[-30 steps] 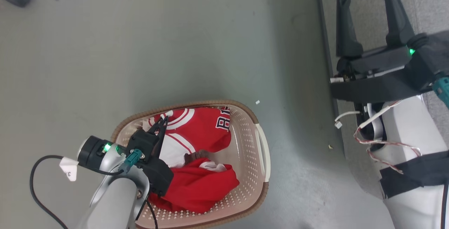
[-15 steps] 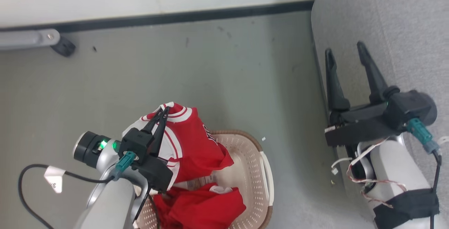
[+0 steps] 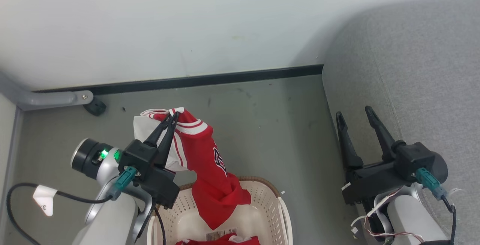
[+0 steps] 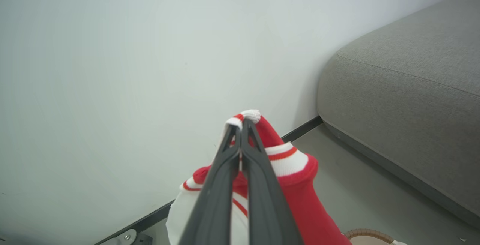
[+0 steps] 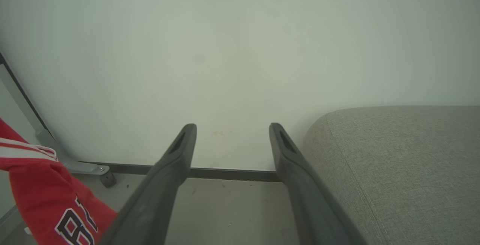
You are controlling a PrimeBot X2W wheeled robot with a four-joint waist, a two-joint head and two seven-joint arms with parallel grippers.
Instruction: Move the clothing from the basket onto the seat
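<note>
Left hand pinched shut on red jersey, lifted above basket on floor; right hand spread wide, empty, beside grey seat; next, likely carrying rightward over seat.

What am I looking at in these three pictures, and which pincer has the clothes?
You see a two-armed robot from three cameras. The head view looks down: the left pincer is shut on a red jersey, lifted so it hangs above the basket on the floor. More red clothing stays inside. The left wrist view looks along those closed fingers pinching the striped trim. The right wrist view shows the right pincer open, holding nothing, beside the grey sofa seat.
</note>
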